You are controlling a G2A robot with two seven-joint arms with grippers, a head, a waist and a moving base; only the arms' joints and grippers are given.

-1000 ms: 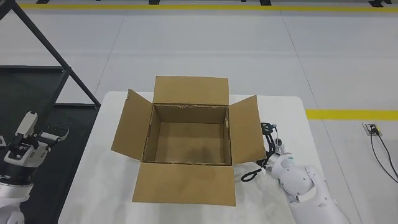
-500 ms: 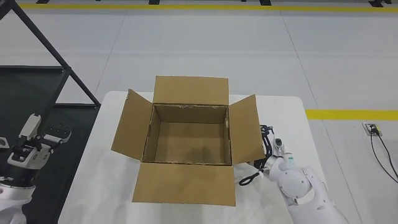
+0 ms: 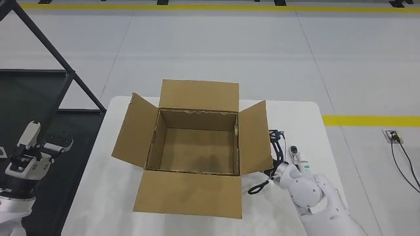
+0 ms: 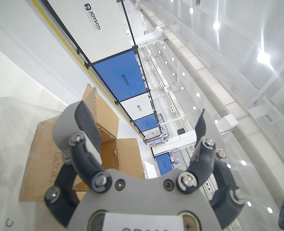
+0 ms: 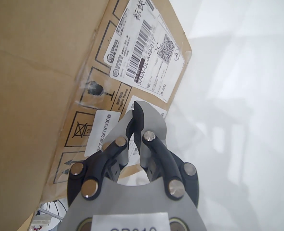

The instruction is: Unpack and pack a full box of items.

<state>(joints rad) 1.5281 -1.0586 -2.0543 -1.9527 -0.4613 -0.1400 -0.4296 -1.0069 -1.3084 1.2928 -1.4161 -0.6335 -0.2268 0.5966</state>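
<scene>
Top view: the open box (image 3: 193, 151) sits mid-table (image 3: 98, 190) with all four flaps spread. The left gripper (image 3: 42, 141) hangs off the table's left edge, well apart from the box. The right arm (image 3: 308, 193) lies at the near right corner, its wrist just beside the right flap, and a black cable (image 3: 260, 185) loops on the table between them.

Left wrist view: the left gripper (image 4: 144, 126) stands wide open, its fingers (image 4: 87, 123) far apart with nothing between them. The box (image 4: 127, 155) lies beyond it, on the left finger's side and apart from it.

Right wrist view: the right gripper (image 5: 135, 123) is closed, pad against pad, with nothing held. Its tips point at the box's (image 5: 36, 49) outer wall, just below the shipping label (image 5: 146, 39) and under the overhanging flap. The tips are very close to the wall, but I cannot tell whether they touch it. The white table (image 5: 240, 97) spreads out to the other side.
</scene>
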